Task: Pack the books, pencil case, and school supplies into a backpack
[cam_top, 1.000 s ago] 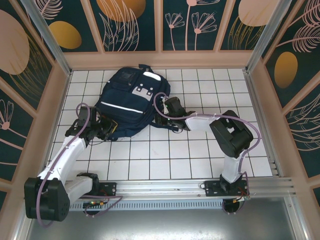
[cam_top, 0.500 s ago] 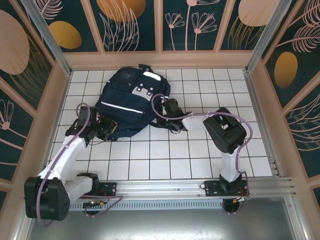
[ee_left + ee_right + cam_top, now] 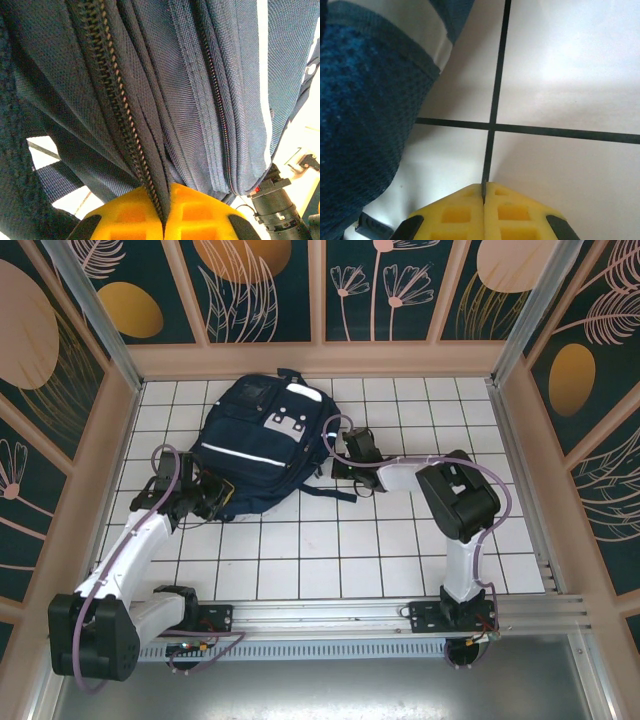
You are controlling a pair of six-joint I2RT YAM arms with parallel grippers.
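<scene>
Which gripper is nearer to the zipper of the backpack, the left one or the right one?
Left. The left gripper pinches the backpack fabric right at the zipper; the right gripper is shut over the bare table, beside the backpack's right edge.

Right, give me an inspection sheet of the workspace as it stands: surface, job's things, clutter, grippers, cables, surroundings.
Surface: white tiled table with dark grid lines.
Job's things: navy backpack lying flat, far left of centre.
Clutter: nothing seen.
Grippers: left gripper shut on backpack fabric beside a zipper, at the bag's near left corner. Right gripper shut with nothing between its fingers, over bare tile at the bag's right side.
Cables: left arm's cable loops above the wrist. Right arm's cable arcs round the elbow.
Surroundings: dark floral wall panels on three sides, metal rail along the near edge.
</scene>
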